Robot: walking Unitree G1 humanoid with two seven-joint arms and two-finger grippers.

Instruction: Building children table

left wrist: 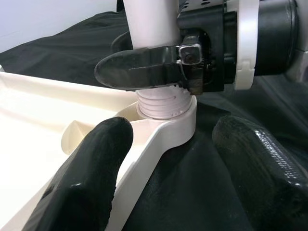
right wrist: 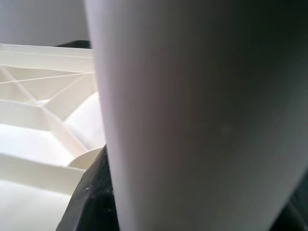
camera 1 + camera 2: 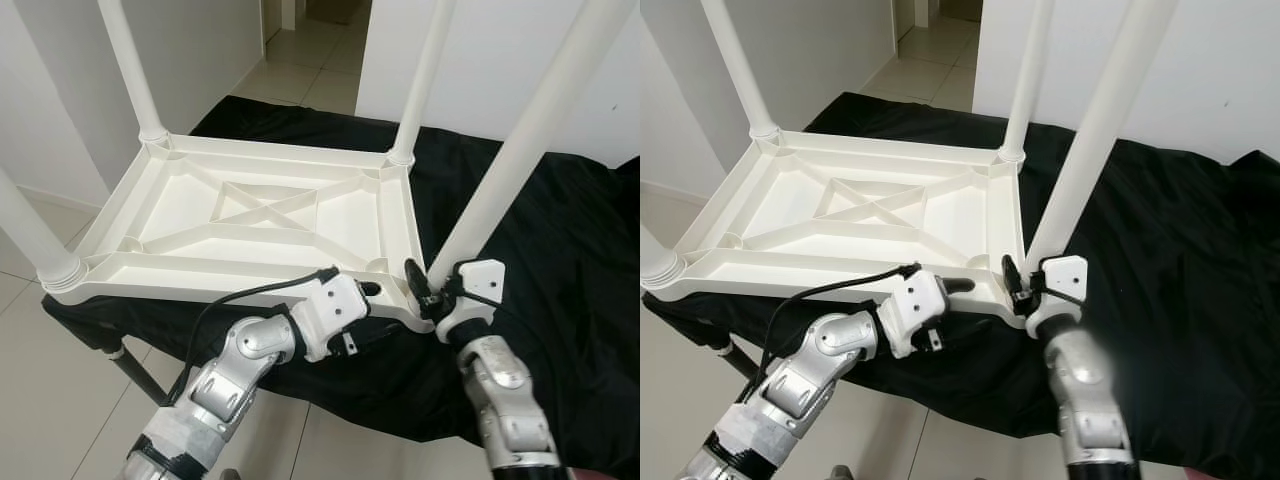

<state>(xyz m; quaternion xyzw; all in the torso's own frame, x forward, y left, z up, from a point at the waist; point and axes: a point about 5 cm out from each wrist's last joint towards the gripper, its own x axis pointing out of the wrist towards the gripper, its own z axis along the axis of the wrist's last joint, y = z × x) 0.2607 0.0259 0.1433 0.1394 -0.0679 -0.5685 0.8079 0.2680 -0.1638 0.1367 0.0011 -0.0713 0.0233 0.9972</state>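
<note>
A white children's table top point(image 3: 250, 215) lies upside down on a black cloth. Three white legs stand in its far-left point(image 3: 130, 70), far-right point(image 3: 425, 80) and near-left point(image 3: 30, 235) corners. At the near-right corner my right gripper point(image 3: 428, 283) is shut on the fourth leg point(image 3: 510, 170), low on the shaft. Its threaded end point(image 1: 161, 103) sits in the corner socket with several threads showing. My left gripper point(image 1: 168, 144) is open at that same corner. One of its fingers point(image 1: 91, 168) is inside the rim, the other point(image 1: 255, 163) outside over the cloth.
The black cloth point(image 3: 560, 230) covers the support and hangs over its front edge. A dark stand leg point(image 3: 135, 370) shows below at the left. White walls flank a tiled passage point(image 3: 300, 60) behind. Tiled floor lies close in front.
</note>
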